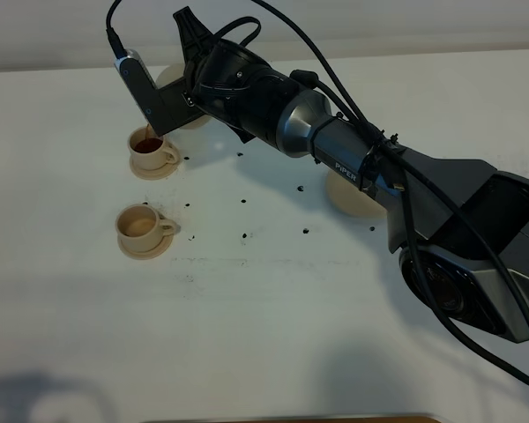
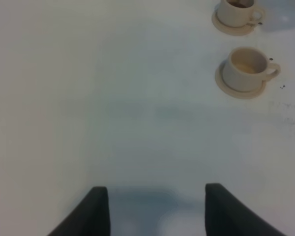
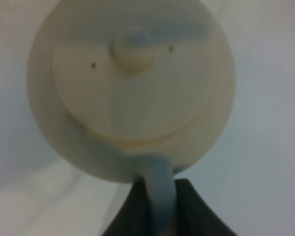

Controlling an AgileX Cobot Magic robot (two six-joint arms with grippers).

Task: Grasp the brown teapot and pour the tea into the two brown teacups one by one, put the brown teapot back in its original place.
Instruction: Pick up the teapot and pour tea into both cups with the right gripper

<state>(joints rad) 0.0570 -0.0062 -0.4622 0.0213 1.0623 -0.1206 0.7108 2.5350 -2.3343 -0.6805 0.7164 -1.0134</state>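
Only overhead, tea (image 1: pixel 146 141) reaching farther teacup (image 1: pixel 159 159), wrist, teapot (image 3: pixel 132 98) lid-on

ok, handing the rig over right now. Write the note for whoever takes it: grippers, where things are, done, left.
Left gripper: open, empty, away from the cups.
Right gripper: shut on the handle of the brown teapot, which is tipped over the far teacup.
Far teacup: dark tea in it, stream running in.
Near teacup: contents unclear.
Large saucer: no pot on it, partly hidden.
Left: finish this pour, check or fill the near teacup, return the teapot to the large saucer.
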